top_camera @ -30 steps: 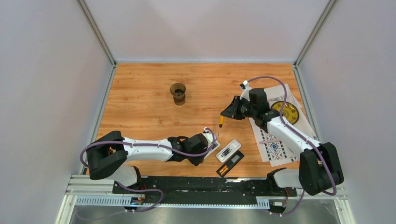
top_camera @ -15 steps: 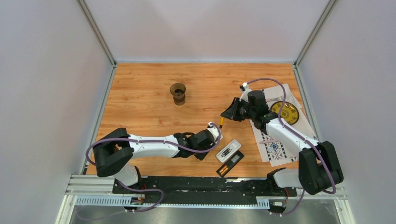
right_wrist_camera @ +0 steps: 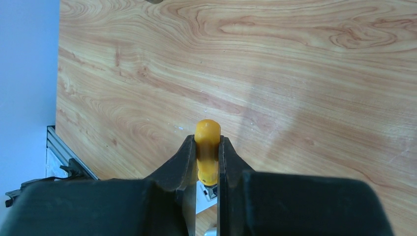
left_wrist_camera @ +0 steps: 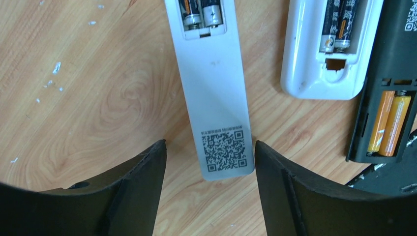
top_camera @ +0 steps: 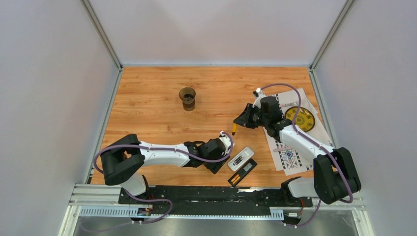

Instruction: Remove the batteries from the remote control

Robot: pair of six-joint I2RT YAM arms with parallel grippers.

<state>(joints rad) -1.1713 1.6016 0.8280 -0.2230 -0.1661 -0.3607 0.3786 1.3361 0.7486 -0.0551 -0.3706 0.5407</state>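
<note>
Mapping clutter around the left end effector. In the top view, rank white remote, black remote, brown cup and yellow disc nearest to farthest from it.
1. White remote, right of the left end effector.
2. Black remote, right, toward the bases.
3. Brown cup, back left.
4. Yellow disc, far right on the paper.

The upper left and middle of the worktop (top_camera: pixel 147 113) lie bare save a dark cup (top_camera: pixel 187 97) at upper centre. At lower centre a grey remote (left_wrist_camera: pixel 216 108), a white remote (left_wrist_camera: pixel 314 59) and a black remote (left_wrist_camera: pixel 388 73) crowd together. The left pincer (left_wrist_camera: pixel 209 147), jaws spread, straddles the grey one's end, with room on its left and almost none on its right. The right pincer (top_camera: pixel 241 119), clamped on a screwdriver (right_wrist_camera: pixel 207 147), hangs just above that cluster. A printed sheet (top_camera: pixel 290 150) lies flat at right.
</note>
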